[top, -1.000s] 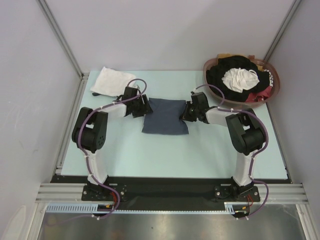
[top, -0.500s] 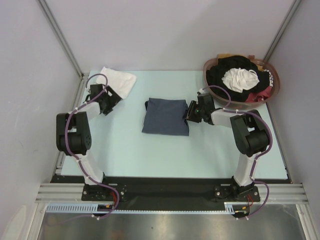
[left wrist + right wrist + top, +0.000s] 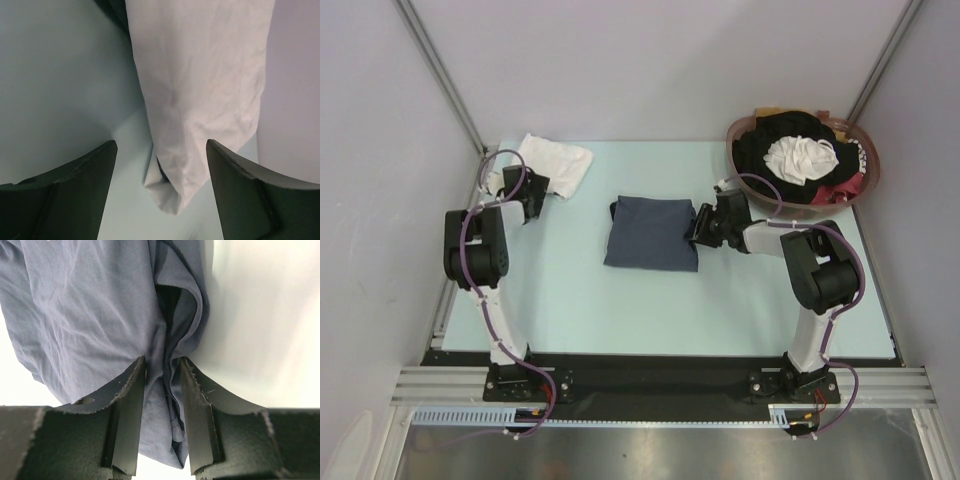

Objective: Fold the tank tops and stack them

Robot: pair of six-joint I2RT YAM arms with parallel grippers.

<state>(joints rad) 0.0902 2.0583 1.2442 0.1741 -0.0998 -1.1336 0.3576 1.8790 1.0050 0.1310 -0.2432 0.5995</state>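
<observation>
Slate grey-blue tank top (image 3: 650, 233): folded, centre of table (image 3: 570, 300). Right gripper (image 3: 162, 365): part open, at its right edge. Left gripper (image 3: 160, 145): spread wide, gripping nothing; white tank top (image 3: 200, 75), far-left corner, near end between fingers.

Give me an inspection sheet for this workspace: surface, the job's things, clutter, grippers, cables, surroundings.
Surface: pale blue table, no spills seen.
Job's things: slate grey-blue cloth tank top folded at centre; white cloth tank top at the far left corner; apart, not stacked.
Clutter: brown round basket at far right, holding a heap of black, white and red clothes.
Grippers: left gripper open over the white top's end; right gripper fingers part open at the grey-blue top's right edge.
Cables: purple cables loop on both sides; none seen caught on cloth.
Surroundings: pale walls, metal frame posts.
</observation>
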